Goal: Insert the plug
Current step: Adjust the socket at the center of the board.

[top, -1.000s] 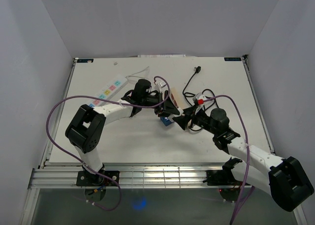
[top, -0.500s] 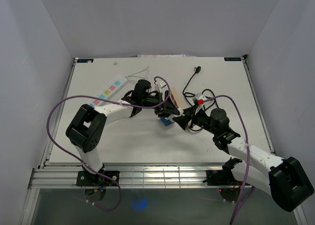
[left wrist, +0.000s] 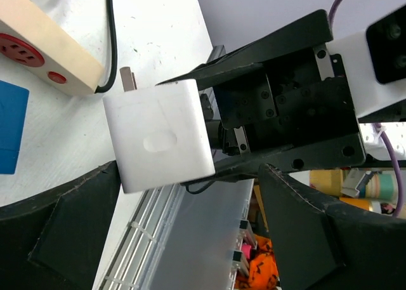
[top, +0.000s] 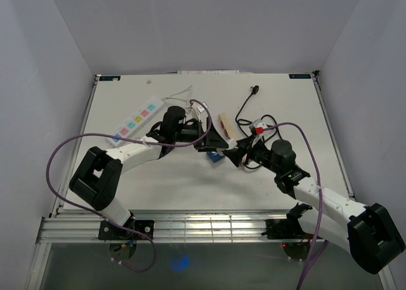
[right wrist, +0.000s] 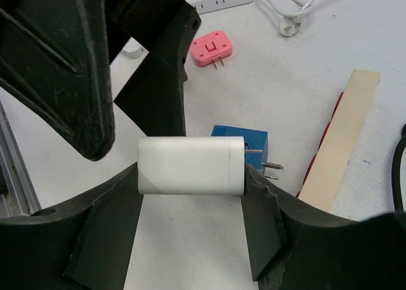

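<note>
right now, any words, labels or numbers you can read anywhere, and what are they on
No text can be read.
white plug: blank faces, only an oval dent.
power strip: coloured socket markings, too small to read.
far-edge stickers: too small and blurred.
boxes in the left wrist view's background: print blurred.

Mid-worktop (top: 190, 182): white rectangular plastic plug (right wrist: 190, 165) sits between the right tool (right wrist: 190, 176) fingers. Blue square plug (right wrist: 244, 141) lies on the worktop just beside it. Beige wooden socket block (top: 226, 126) lies farther back. White plastic power strip (top: 136, 120) lies back-left.
</note>
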{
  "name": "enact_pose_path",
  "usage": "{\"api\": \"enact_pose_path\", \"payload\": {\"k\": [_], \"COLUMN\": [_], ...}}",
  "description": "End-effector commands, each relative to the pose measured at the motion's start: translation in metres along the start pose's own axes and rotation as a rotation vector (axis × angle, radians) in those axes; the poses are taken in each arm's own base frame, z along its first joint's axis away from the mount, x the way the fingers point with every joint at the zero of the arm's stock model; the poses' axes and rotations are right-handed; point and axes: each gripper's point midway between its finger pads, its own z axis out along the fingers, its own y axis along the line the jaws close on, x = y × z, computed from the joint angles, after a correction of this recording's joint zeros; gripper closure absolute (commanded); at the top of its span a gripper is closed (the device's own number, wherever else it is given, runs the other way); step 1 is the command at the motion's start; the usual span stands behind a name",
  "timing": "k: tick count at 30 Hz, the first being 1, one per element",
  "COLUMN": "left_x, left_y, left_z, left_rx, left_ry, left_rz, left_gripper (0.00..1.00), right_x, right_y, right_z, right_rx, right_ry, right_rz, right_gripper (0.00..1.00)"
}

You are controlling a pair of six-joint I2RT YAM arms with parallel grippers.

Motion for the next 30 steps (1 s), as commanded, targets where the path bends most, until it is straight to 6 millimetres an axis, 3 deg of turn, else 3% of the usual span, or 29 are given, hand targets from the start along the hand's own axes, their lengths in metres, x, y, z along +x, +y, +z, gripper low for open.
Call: {"api": "enact_pose_path", "payload": {"k": [1,6,12,17,22,28,30], "left_x": [-0.02,-0.03,-0.037,-0.04,-0.038,-0.005,-0.003], "left_y": [-0.034,-0.026,-0.021,-0.017,-0.016,-0.017,-0.014], "left_z": [-0.021,-0.028,-0.031,-0.025,-0.023,-0.006,-0.001], "left_rx": [0.039,-0.035,-0.098,-0.214,-0.227,-0.163,-0.194], "left_ry": [-0.122,-0.213,-0.276,-0.359,-0.409,-0.338,-0.335], "left_rz": [0.155,0.226,0.335,0.607,0.792,1.032,1.089], "left_gripper": [0.02,0.02,0.02,0.02,0.05,0.03,0.03], "right_x": [-0.019,-0.016,-0.013,-0.014,-0.031,-0.027,-0.029], "right_y": [-0.01,-0.024,-0.036,-0.047,-0.05,-0.042,-0.036], "right_z": [0.003,0.004,0.003,-0.003,-0.009,-0.01,-0.008], "right_rx": [0.064,0.162,0.227,0.261,0.282,0.254,0.223], "right_ry": [-0.037,0.018,0.059,0.113,0.103,0.153,0.165], "right_rz": [-0.003,0.066,0.127,0.203,0.232,0.283,0.297], "right_gripper": [0.84,0.92,0.92,0.92,0.92,0.92,0.92]}}
